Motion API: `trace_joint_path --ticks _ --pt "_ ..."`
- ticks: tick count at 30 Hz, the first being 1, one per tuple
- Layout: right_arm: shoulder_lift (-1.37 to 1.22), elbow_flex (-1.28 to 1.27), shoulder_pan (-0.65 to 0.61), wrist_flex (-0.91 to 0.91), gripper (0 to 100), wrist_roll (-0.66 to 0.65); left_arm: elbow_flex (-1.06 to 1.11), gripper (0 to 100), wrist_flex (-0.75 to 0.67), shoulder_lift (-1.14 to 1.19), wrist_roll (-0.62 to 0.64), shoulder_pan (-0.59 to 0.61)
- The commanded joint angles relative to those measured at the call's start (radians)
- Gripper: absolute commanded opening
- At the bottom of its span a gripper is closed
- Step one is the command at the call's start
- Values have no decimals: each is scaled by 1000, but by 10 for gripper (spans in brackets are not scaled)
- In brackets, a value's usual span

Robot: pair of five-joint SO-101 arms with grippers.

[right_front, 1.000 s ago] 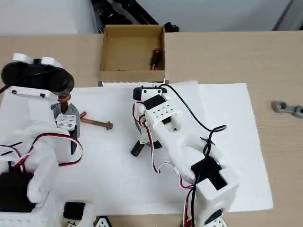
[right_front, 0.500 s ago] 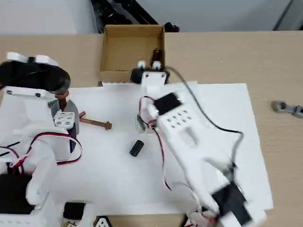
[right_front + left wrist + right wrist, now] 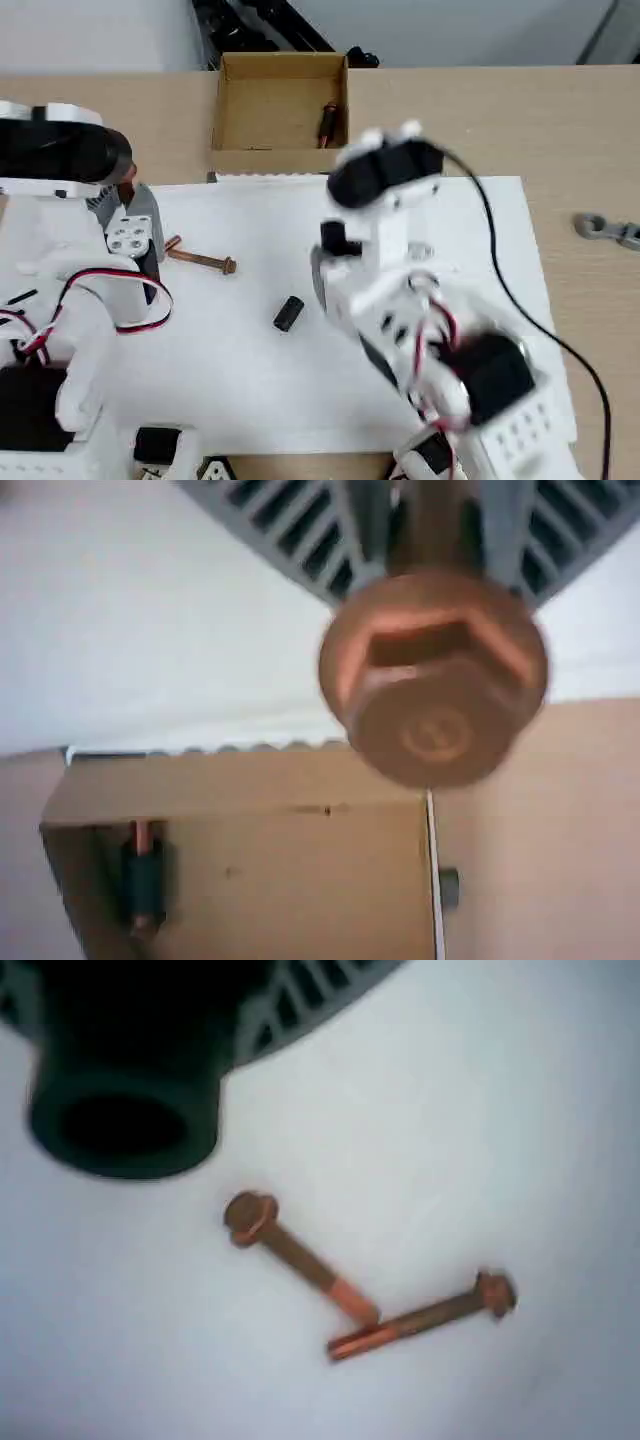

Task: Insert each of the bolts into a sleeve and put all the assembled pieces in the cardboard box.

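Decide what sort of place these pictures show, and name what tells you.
Probably a robotics lab or workshop bench: two small robot arms with exposed wiring stand at a wooden table, with copper bolts, a black sleeve and a wrench laid out.

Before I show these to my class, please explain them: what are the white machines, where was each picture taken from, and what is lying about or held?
They are two small robot arms at a table, each ending in a claw. One picture looks down from above; the other two come from cameras on the arms' wrists. The left claw holds a copper bolt. The right claw appears to grip a black sleeve. On the white sheet lie two loose bolts and a spare sleeve. The cardboard box holds one finished piece.
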State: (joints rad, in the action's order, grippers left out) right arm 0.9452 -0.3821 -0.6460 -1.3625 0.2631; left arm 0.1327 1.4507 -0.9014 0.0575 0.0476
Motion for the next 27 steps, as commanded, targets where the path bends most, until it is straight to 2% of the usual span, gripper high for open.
trace_joint_path --ticks 1,4,7,15,20,27 --pt "183 -110 -47 7 5 -106 -36 6 -94 -6 3 -6" --pt "337 -227 -62 70 5 -178 -36 6 -158 -6 3 -6" --pt "483 -331 -56 163 5 -196 -36 6 -201 -3 5 -11" --pt "728 -638 -36 352 5 -199 -36 6 -242 0 5 -215" --pt "734 -760 -21 598 4 -247 -38 6 -264 0 3 -281" --pt "604 -766 -18 842 4 -245 -42 6 -284 0 25 -416"
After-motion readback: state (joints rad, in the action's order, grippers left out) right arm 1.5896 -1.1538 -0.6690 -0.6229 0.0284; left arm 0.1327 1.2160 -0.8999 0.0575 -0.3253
